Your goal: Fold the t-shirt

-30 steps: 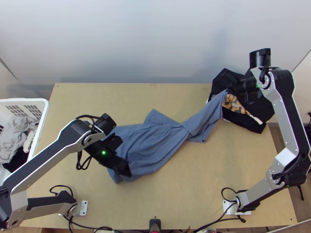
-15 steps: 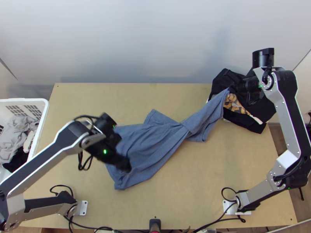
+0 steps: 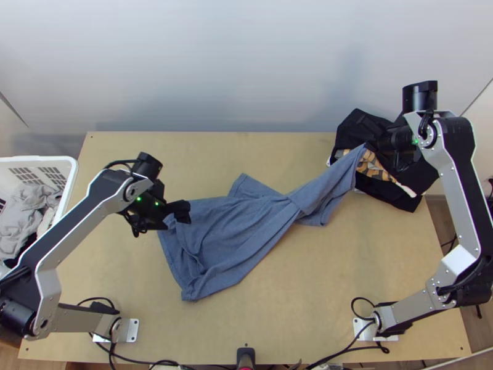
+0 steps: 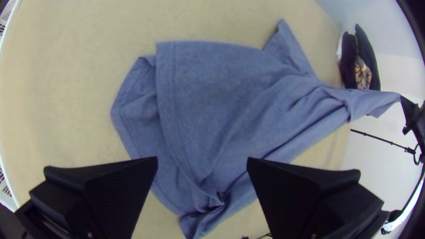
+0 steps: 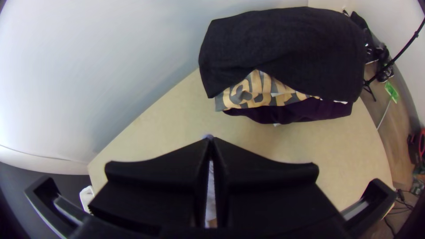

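The blue t-shirt (image 3: 234, 237) lies wrinkled and partly doubled across the table, its far right end pulled up off the surface. At its upper left edge in the top view is my left gripper (image 3: 185, 211). The left wrist view has that gripper (image 4: 202, 161) open above the t-shirt (image 4: 221, 97), with nothing between its fingers. My right gripper (image 3: 368, 145) holds the raised end beside the clothes pile. In the right wrist view, the right gripper (image 5: 211, 140) is shut on a bit of the t-shirt.
A pile of folded dark clothes (image 3: 354, 126) with a patterned orange piece stands at the table's far right corner. At the left, a white basket (image 3: 69, 179) holds loose clothes. The wooden table (image 3: 296, 314) shows bare along its near side.
My left gripper has let go of the t-shirt's near left part and moved up and left. That part now lies spread farther out. My right arm has shifted slightly right, still holding its end.
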Tool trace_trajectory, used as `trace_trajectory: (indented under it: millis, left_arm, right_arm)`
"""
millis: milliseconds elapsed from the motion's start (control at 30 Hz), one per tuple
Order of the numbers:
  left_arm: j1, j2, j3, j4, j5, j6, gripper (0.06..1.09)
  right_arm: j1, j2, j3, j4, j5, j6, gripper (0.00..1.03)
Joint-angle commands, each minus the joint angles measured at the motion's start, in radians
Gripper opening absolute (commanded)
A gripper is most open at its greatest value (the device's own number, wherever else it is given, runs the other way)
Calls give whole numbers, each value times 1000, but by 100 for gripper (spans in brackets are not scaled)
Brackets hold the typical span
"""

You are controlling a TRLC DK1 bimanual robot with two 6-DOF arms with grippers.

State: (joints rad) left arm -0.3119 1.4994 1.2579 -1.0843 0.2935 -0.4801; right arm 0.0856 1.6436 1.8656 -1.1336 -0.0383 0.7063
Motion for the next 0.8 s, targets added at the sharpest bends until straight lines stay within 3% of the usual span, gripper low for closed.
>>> trace_trajectory:
  millis: [0,467,600,700,767]
  left_arm:
    - [-7,61,-77,52,-48,-18,101]
    - [-61,154,-138,167,-73,-22,94]
    - [-73,168,-163,251,-73,-29,45]
    - [-78,182,-160,285,-73,-34,27]
    - [-76,186,-161,323,-74,-41,9]
  right_arm:
    - [0,-10,-6,8,5,2,3]
    - [-4,-19,-6,29,11,2,3]
    - [-3,-22,-6,35,9,2,3]
    - [-3,-28,-8,35,9,2,3]
    - [-4,-36,-13,35,11,2,3]
